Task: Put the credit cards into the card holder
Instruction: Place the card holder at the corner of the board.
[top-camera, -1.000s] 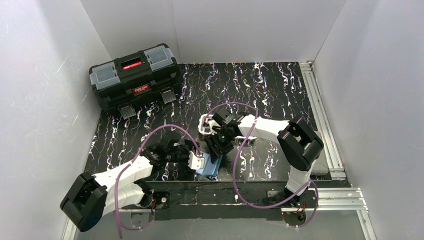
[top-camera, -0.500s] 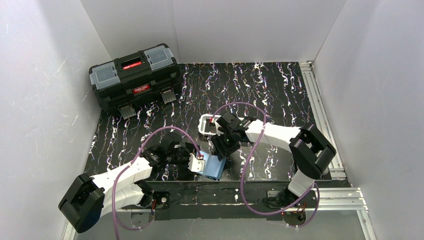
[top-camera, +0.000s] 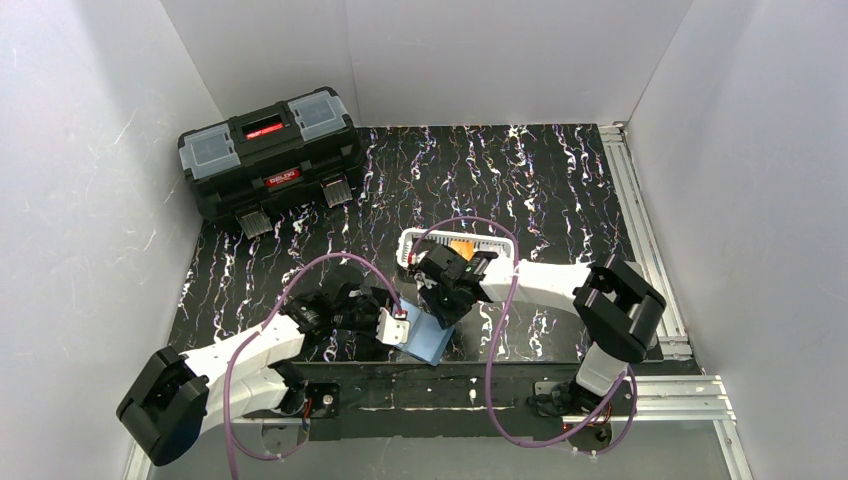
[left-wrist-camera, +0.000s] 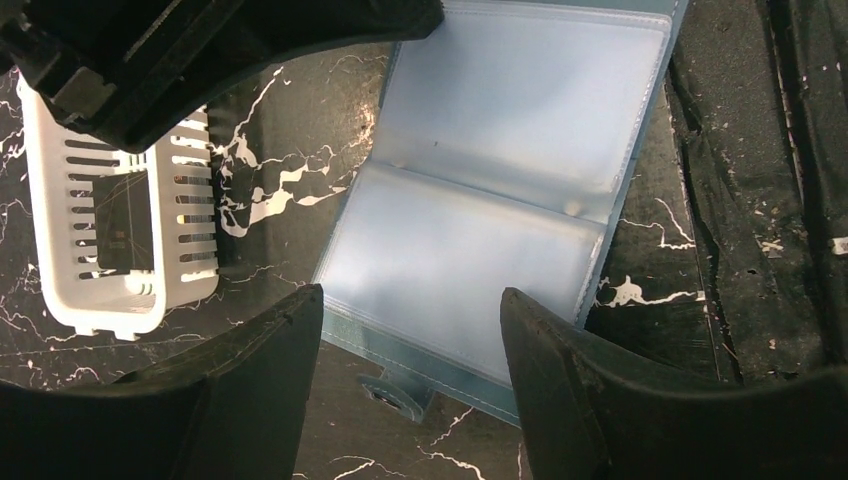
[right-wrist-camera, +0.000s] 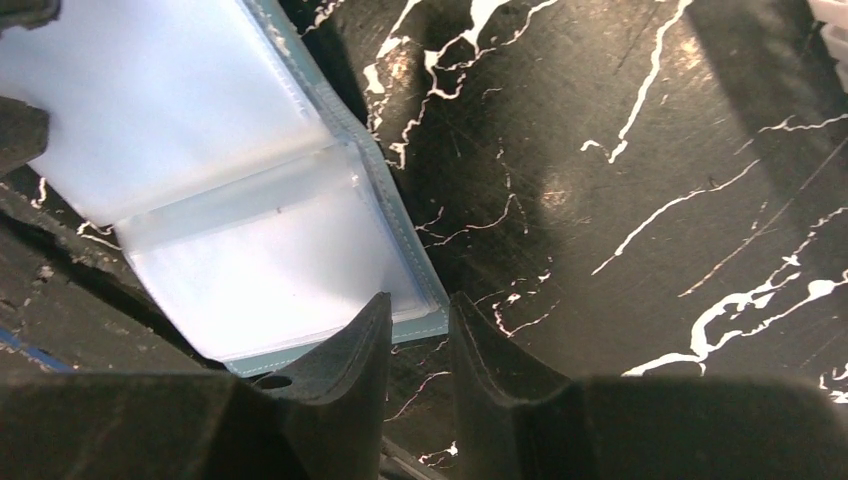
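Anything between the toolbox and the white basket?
Nothing, just bare marbled tabletop from the black toolbox to the white mesh basket, per the top view.

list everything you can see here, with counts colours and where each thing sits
card holder: one, teal with clear sleeves, lying open nearest the arms' bases
basket: one, white mesh, just behind the card holder
credit cards: two seen, orange card and black card, both in the basket
toolbox: one, black with grey lid trays, far left corner
table: one, black with white veining
rails: silver, along the table's right and near sides
cables: two, purple, one per arm
left gripper: black, open over the card holder
right gripper: black, jaws narrow, the card holder's corner between them
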